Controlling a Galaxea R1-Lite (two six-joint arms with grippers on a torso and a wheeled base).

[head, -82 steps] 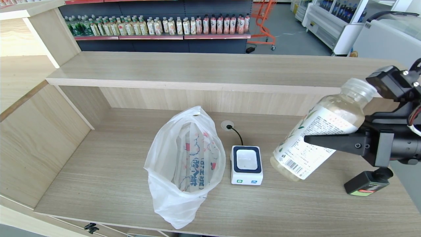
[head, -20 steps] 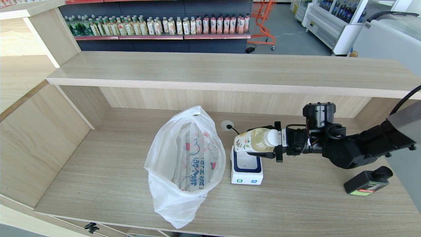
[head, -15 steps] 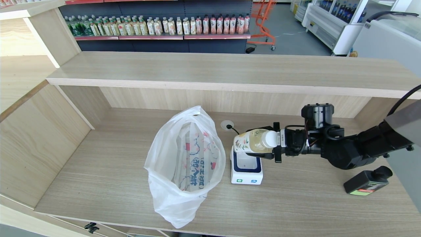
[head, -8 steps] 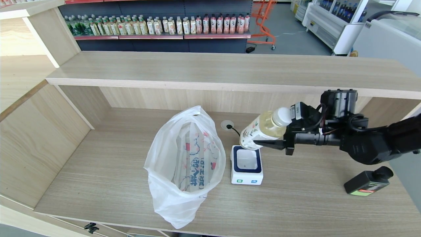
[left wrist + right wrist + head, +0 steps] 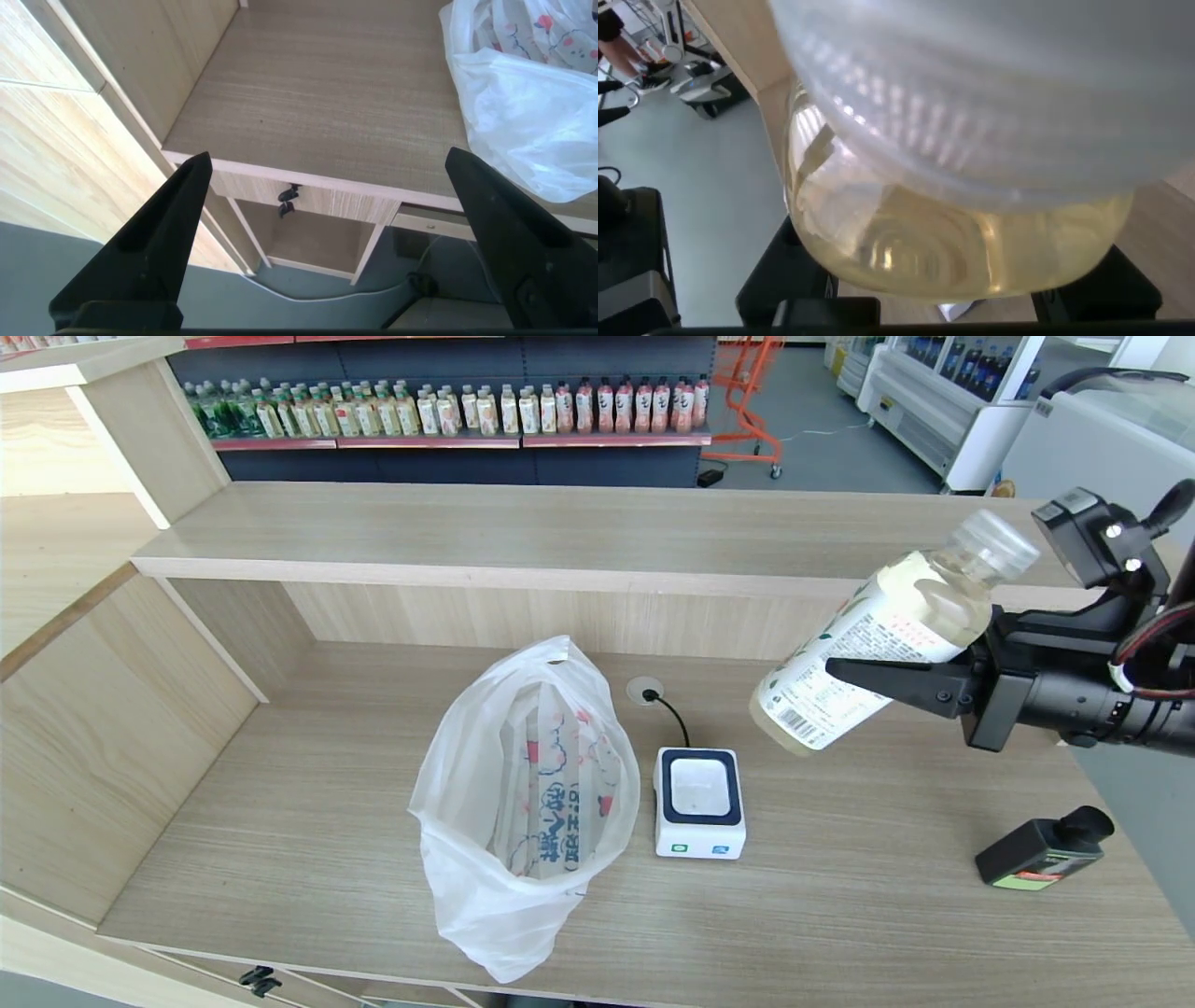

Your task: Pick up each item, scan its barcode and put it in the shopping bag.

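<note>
My right gripper (image 5: 910, 672) is shut on a clear drink bottle (image 5: 868, 649) of pale yellow liquid with a white printed label. It holds the bottle tilted in the air, cap up and to the right, above and right of the white barcode scanner (image 5: 700, 801). The barcode on the label faces up towards my head camera. In the right wrist view the bottle (image 5: 962, 177) is right up against the lens. The white shopping bag (image 5: 523, 793) stands open left of the scanner with a printed package inside. My left gripper (image 5: 332, 243) hangs open beyond the counter's front edge, near the bag (image 5: 533, 103).
A dark bottle with a black cap (image 5: 1044, 849) lies on the counter at the right. The scanner's cable (image 5: 670, 714) runs to a grommet behind it. A raised shelf (image 5: 597, 537) and side wall (image 5: 112, 709) enclose the counter.
My right gripper had the bottle lying low over the scanner, then lifted it up and back to the right, tilting it cap-up. The bag and scanner have not moved.
</note>
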